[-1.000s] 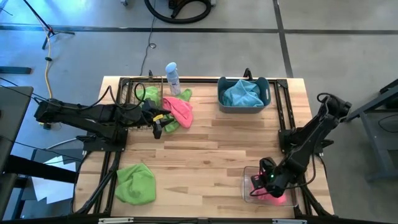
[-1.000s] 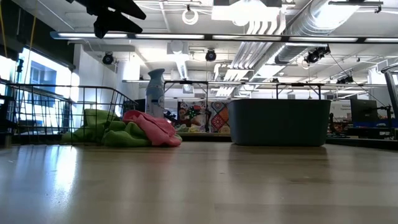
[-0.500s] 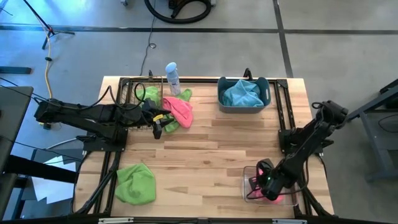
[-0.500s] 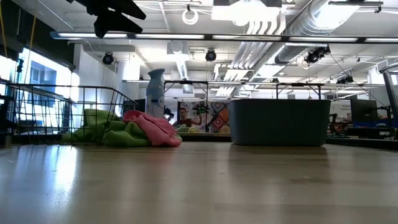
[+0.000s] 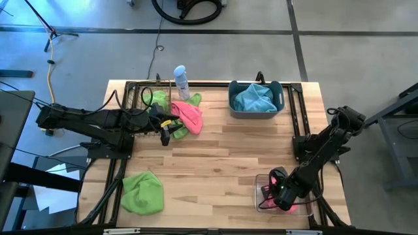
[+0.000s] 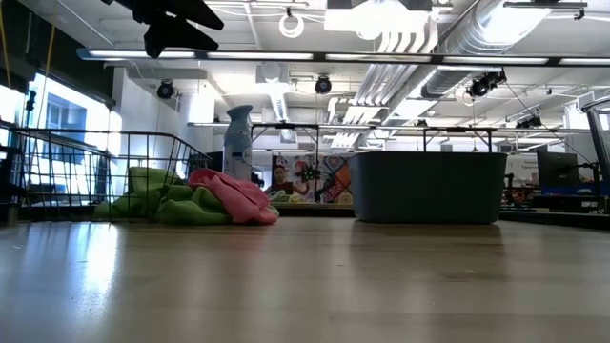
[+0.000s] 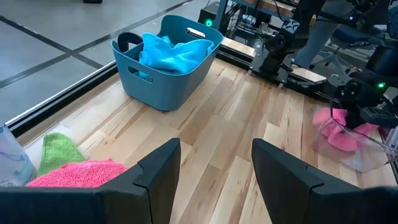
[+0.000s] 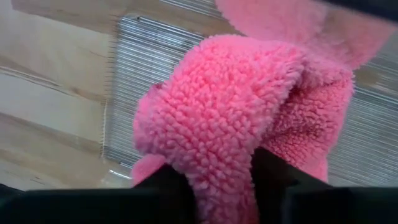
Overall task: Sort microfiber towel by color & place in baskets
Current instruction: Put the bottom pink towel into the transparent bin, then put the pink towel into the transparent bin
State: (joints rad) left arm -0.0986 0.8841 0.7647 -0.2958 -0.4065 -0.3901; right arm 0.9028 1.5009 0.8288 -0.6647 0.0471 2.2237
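A pink towel [image 5: 189,116] lies over a lime green towel [image 5: 159,99] at the black wire basket [image 5: 138,98], far left. Another green towel [image 5: 142,191] lies flat at the near left. The grey-blue tub [image 5: 256,98] holds teal towels [image 7: 171,53]. My right gripper [image 5: 278,190] points down into the clear box [image 5: 258,196] at the near right, its fingers apart around a second pink towel [image 8: 217,106]. My left gripper [image 7: 216,146] hangs open above the table beside the first pink towel, holding nothing. My right gripper comes from above, pointing down. A thick fold of the pink towel [image 8: 221,155] fills the gap between its two parted fingers [image 8: 166,180] and touches both. The towel lies bunched on the clear box's ribbed floor [image 8: 143,74].
A white-and-blue spray bottle [image 5: 181,79] stands at the far edge next to the wire basket. Black frame rails run along the table's left and right sides. Bare wood lies open across the table's middle [image 5: 222,156].
My right gripper has sunk a little deeper into the clear box with the pink towel, then held still. The towel now rests lower in the box.
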